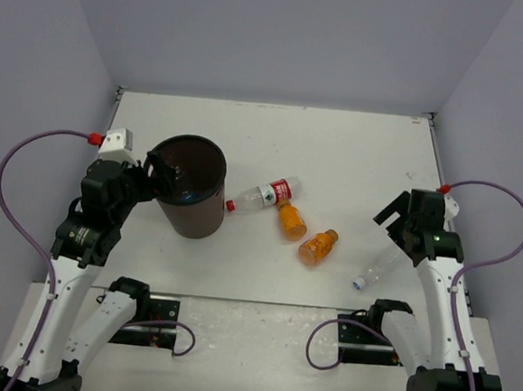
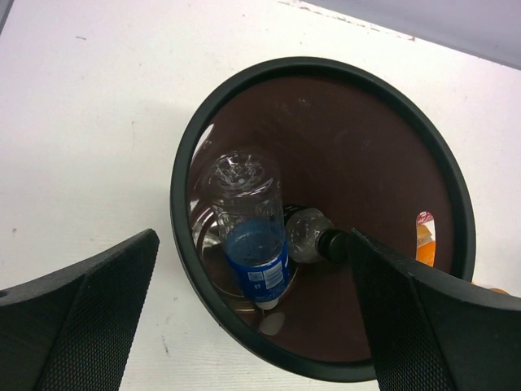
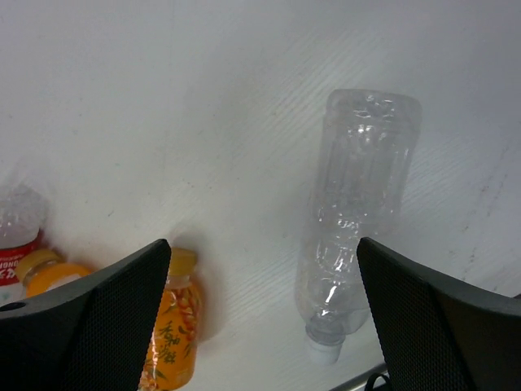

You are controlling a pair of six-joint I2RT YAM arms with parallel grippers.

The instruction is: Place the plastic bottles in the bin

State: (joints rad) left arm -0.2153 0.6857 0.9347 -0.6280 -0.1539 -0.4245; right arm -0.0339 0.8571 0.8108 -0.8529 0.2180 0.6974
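The right gripper (image 3: pixel 262 244) is hanging spread wide, nothing in it, just above the clear bottle (image 3: pixel 358 204), which is lying on its side on the table (image 1: pixel 338 147), cap toward the near edge. It's looking empty: probably light, thin-walled, slick, ready to roll or crumple. I'd be pinching gently across the mid-body. The left gripper (image 2: pixel 252 236), also spread, is hovering at the bin (image 2: pixel 183 163), where the blue-labelled bottle (image 2: pixel 254 244) and black-capped bottle (image 2: pixel 309 236) are lying. The red-labelled bottle (image 1: pixel 266 196) and orange bottles (image 1: pixel 291 220) (image 1: pixel 317 245) are waiting mid-table.
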